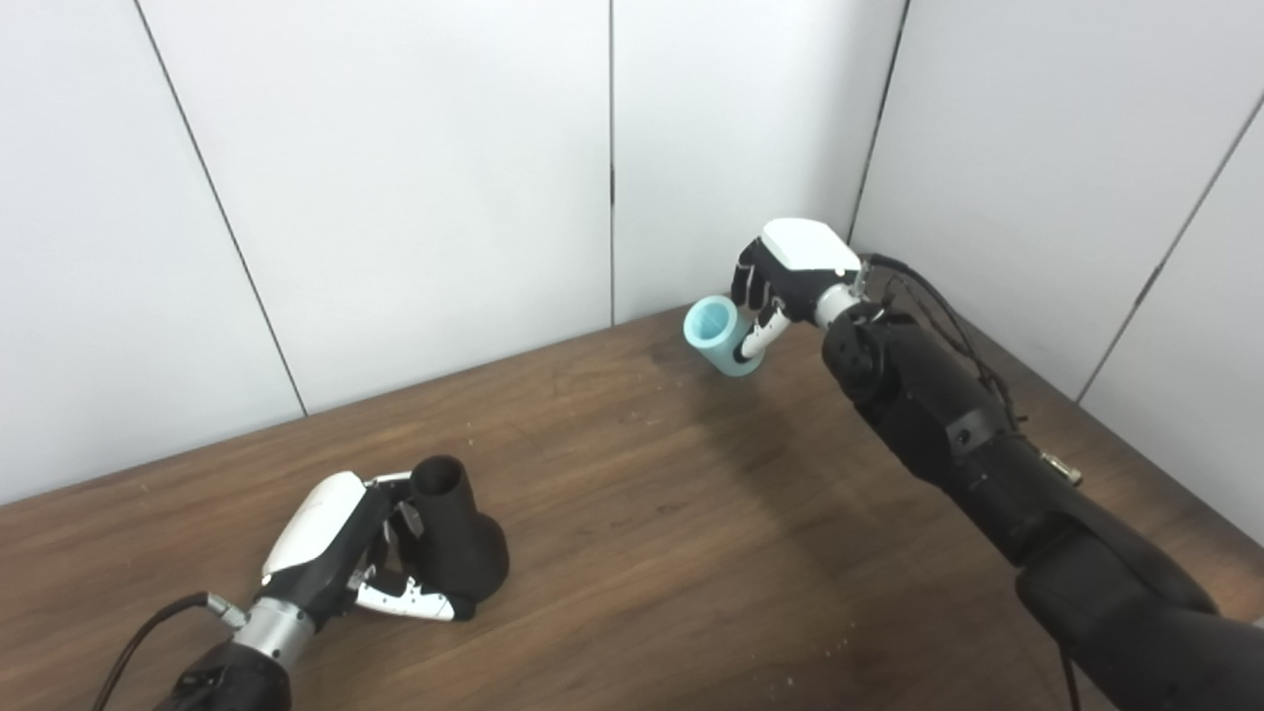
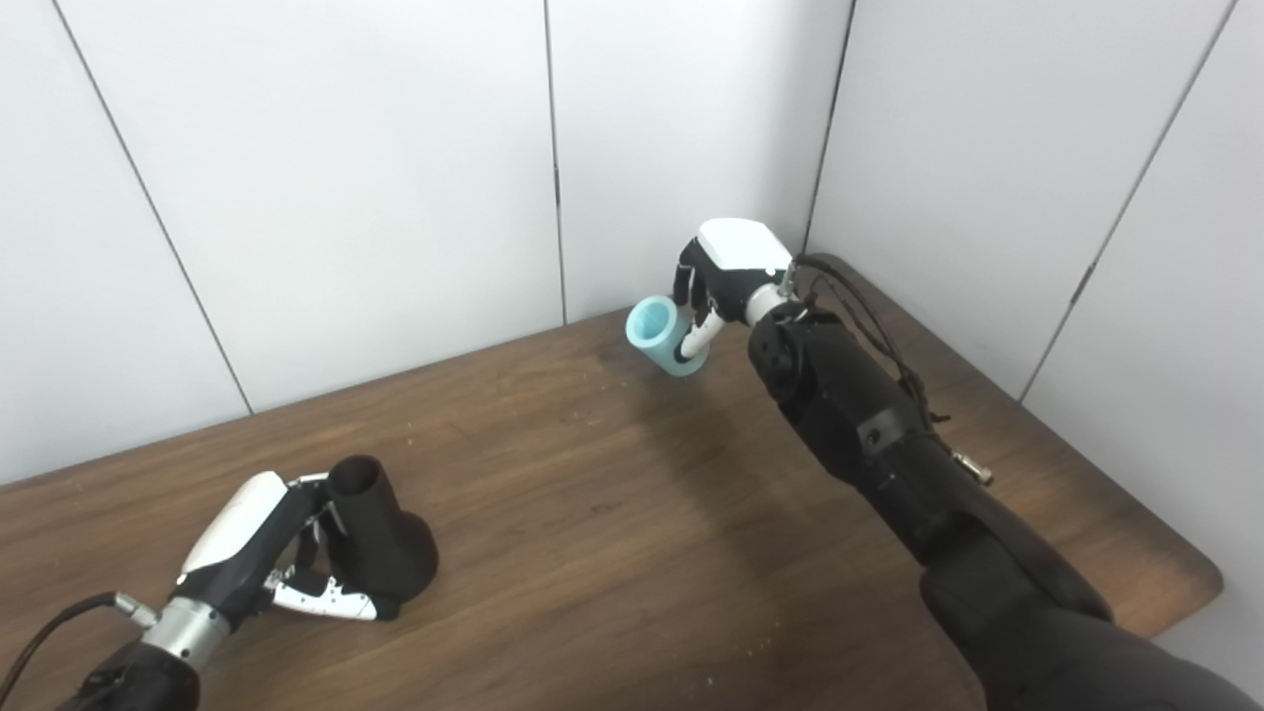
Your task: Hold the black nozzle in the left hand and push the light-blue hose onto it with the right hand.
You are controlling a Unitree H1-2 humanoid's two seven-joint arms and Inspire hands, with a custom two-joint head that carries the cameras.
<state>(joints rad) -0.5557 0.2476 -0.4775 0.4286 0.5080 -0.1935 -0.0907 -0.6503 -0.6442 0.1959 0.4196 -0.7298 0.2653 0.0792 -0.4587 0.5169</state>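
Note:
The black nozzle (image 1: 456, 531) stands on the wooden table (image 1: 691, 513) at the front left, its narrow open end pointing up. My left hand (image 1: 341, 548) is wrapped around it, fingers behind and thumb along its flared base. The light-blue hose (image 1: 721, 336), a short thick tube, is lifted above the far side of the table, its open end facing left toward the camera. My right hand (image 1: 790, 272) is shut on it from the right. The two pieces are far apart.
White wall panels (image 1: 415, 178) close off the table at the back and right, meeting in a corner just behind the right hand. The table's rounded right corner (image 2: 1200, 573) shows in the right eye view. Cables run along the right forearm (image 1: 948, 415).

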